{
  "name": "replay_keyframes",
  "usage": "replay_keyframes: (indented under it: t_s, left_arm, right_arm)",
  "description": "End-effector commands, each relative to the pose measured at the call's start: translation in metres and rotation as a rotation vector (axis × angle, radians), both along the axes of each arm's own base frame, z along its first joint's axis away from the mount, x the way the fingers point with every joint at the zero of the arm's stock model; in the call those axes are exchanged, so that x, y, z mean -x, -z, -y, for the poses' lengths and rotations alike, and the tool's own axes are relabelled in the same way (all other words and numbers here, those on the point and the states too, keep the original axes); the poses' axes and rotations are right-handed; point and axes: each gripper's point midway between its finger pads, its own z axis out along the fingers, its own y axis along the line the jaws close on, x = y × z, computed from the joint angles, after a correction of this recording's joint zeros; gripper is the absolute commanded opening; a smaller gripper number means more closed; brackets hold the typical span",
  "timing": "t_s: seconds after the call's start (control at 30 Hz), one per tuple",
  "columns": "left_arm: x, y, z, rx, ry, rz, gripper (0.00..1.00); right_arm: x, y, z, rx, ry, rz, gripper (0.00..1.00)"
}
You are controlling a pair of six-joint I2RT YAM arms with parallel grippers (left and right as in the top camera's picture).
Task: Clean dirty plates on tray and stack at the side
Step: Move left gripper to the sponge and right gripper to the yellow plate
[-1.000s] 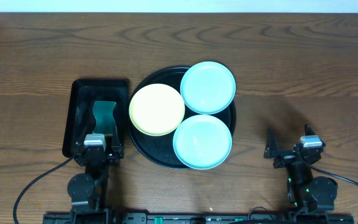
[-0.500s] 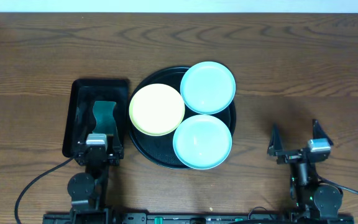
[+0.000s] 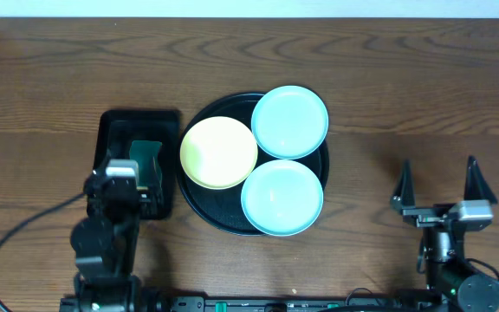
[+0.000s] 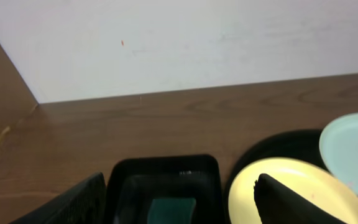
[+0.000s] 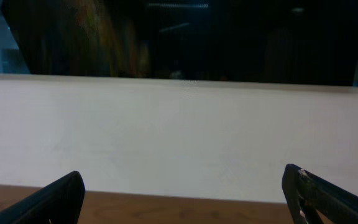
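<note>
Three plates lie on the round black tray: a pale yellow plate at its left, one aqua plate at the back right and another aqua plate at the front. My left gripper hangs open over the rectangular tray, left of the plates. In the left wrist view the left gripper is empty, with the yellow plate and an aqua plate to its right. My right gripper stands open near the front right edge, far from the tray. In the right wrist view the right gripper faces the wall.
A smaller rectangular black tray sits left of the round one and holds a teal sponge. The rectangular tray and sponge also show in the left wrist view. Bare wooden table surrounds both trays.
The right arm has swung to the right with its fingers now pointing away from the front edge. The left arm has shifted left and come up over the rectangular tray. The plates have not moved.
</note>
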Motion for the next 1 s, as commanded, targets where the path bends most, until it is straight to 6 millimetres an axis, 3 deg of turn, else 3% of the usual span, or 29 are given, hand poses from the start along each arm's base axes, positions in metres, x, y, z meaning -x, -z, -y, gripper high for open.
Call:
replay_keyframes:
  t_s: [0.0,0.23,0.57,0.77,0.87,0.97]
  left_arm:
    - [-0.010,-0.029,-0.001,-0.017,-0.001,-0.017,0.77]
    - [-0.030,-0.054,-0.002,-0.005,0.001,-0.225,0.77]
    - [-0.038,-0.050,-0.003,0.021,0.004,-0.634,0.77]
    - [-0.038,-0.046,0.011,0.141,0.033,-0.863,0.77]
    - [-0.036,-0.038,0.026,0.206,0.101,-0.954,0.77]
    - [-0.039,-0.034,0.036,0.247,0.147,-0.974,0.77]
  right_arm:
    - [-0.005,-0.026,-0.001,0.023,0.003,0.005,0.99]
    - [-0.045,-0.054,-0.021,0.053,-0.108,-0.143,0.99]
    - [-0.104,-0.052,-0.050,0.045,-0.293,-0.529,0.99]
    - [-0.127,-0.029,-0.054,0.003,-0.326,-0.808,0.99]
    - [-0.134,-0.003,-0.054,-0.025,-0.331,-1.021,0.99]
    - [-0.142,0.017,-0.053,0.034,-0.341,-1.119,0.99]
